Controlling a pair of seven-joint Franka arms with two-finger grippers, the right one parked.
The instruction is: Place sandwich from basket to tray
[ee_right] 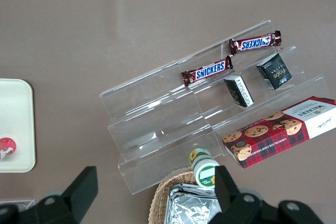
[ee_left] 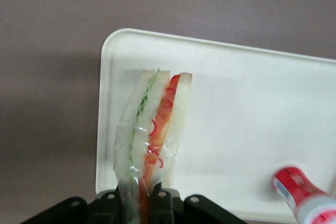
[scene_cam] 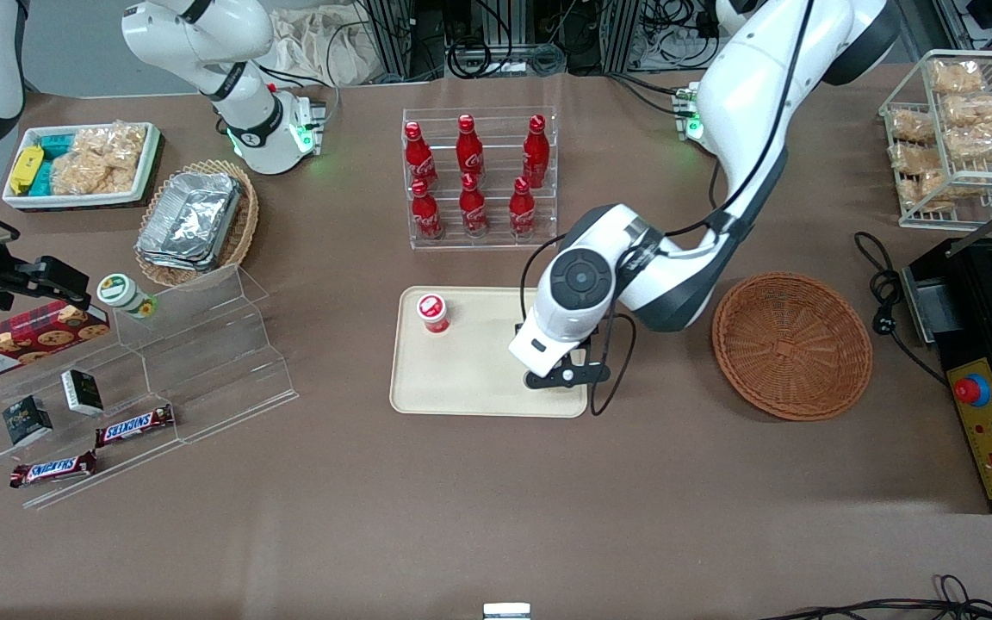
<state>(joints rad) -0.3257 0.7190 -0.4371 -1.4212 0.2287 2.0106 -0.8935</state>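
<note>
So the jaws are clamped on the sandwich (ee_left: pixel 149 129), pinching it right at the bottom edge, and you can see the green and red filling stripes running up between the white bread under clear wrap. The gripper (scene_cam: pixel 567 372) sits over the tray (scene_cam: pixel 470 379), at the end nearest the basket (scene_cam: pixel 791 344), and the sandwich hangs above that same corner of the beige tray. A small red-capped bottle (scene_cam: pixel 433 313) stands on the tray too, well apart from the sandwich. The round reddish wicker basket sits on the tabletop (scene_cam: pixel 496 499) just beside the tray, toward the working arm's end. Farther from the front camera there's a clear rack of red Coca-Cola bottles (scene_cam: pixel 472 176). Down at the parked arm's end, a clear stepped stand (ee_right: pixel 210 114) holds two Snickers bars (ee_right: pixel 207 70), a couple of small dark boxes (ee_right: pixel 239 91), and a red plaid Walkers cookie box (ee_right: pixel 281 136).
</note>
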